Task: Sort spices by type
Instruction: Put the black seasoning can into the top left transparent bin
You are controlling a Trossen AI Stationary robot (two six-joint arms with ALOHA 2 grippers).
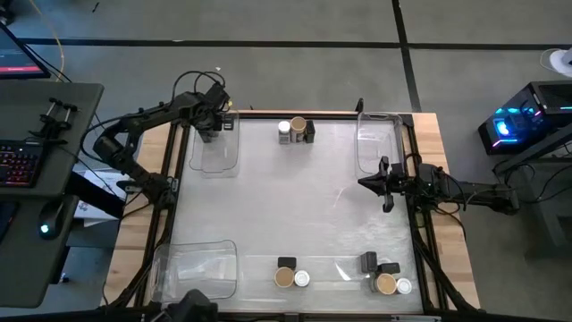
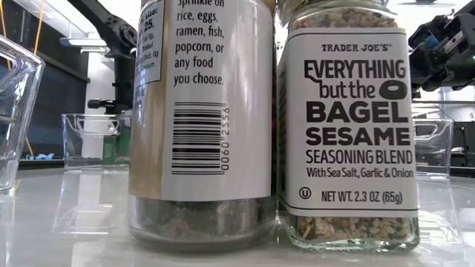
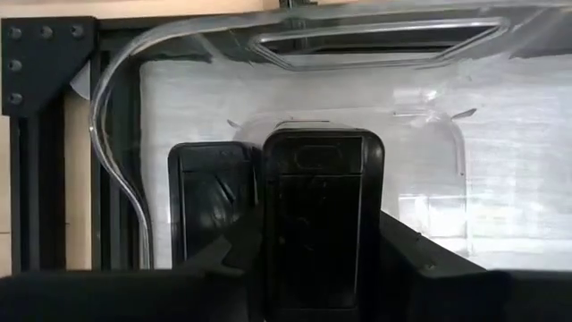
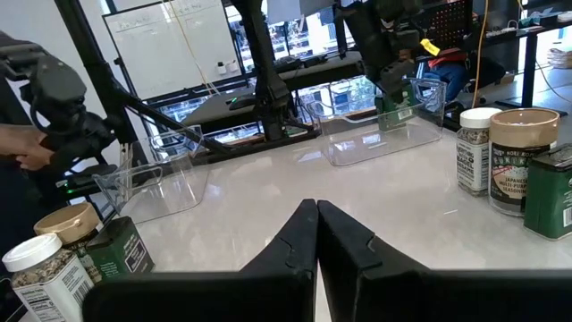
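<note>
My left gripper is over the clear bin at the table's far left, opening around a black boxy container. A second black box stands in the bin right beside it. My right gripper is shut and empty, low over the table's right side. A white-topped jar, a tan-topped jar and a black box stand together at the far middle. Two more groups stand near the front edge, one with a tan-topped jar, the other with a black box. My left gripper is opening around the black box, with its two opposite sides between its two fingers. The fingers come from above, pointing down into the bin. The box is upright, top up. Whether its base stands on the bin floor I cannot tell.
A clear bin stands at the far right, another at the near left, and a clear tray along the front. Two jars fill the low view. A person's hand shows beyond the table.
</note>
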